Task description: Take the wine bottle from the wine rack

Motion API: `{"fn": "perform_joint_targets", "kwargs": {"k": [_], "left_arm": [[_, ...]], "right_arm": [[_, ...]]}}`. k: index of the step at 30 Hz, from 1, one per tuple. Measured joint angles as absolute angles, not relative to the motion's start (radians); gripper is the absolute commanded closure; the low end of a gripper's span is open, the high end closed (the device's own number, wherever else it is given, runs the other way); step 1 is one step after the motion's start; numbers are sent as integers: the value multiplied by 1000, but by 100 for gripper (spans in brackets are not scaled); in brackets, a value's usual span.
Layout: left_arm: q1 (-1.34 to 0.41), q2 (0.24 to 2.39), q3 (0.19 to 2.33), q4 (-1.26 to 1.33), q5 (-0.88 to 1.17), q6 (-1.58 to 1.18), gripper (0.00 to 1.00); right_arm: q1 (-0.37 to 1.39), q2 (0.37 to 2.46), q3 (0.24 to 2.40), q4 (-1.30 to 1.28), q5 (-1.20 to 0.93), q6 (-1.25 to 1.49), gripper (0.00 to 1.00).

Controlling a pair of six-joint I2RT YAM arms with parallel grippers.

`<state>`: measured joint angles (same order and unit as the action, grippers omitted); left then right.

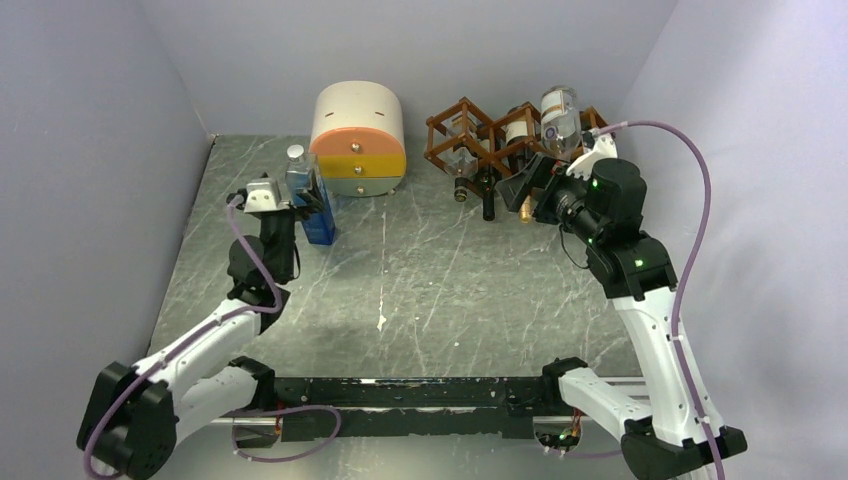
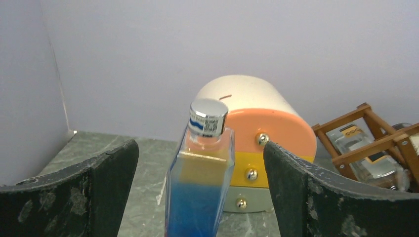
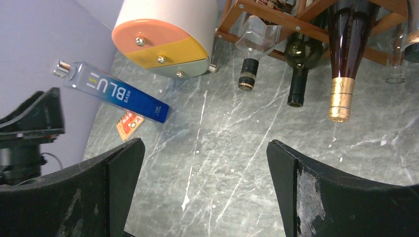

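The blue bottle (image 3: 118, 94) stands upright on the counter (image 1: 430, 280), left of the cream-and-orange drawer box (image 1: 358, 120). Its label reads "BLU" in large white letters; the smaller print beside that is too fine to read. The left gripper (image 2: 199, 153) has its jaws released, 1 on each side of the bottle with a gap at both. An orange tag (image 3: 129, 124) lies by the bottle's base, its print illegible. The wine rack (image 2: 341, 118) sits at the far right and holds a clear bottle (image 3: 257, 37), a green bottle (image 3: 299, 54) and a gold-foiled bottle (image 3: 346, 49), necks pointing out. The right gripper (image 3: 205, 153) hovers before them, jaws released and holding nothing.
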<state>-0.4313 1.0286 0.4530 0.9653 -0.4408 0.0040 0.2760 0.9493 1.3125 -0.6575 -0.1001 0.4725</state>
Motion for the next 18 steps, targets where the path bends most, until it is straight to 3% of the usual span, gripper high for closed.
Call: {"fn": "perform_joint_targets", "kwargs": {"k": [10,18], "left_arm": [[-522,797,582,765,-369,130,0],[-625,759,606,658,-247,205,0]], "right_arm": [[276,1033,1311,-675,-66,462,0],[276,1092,1311,-686,6,448,0]]}}
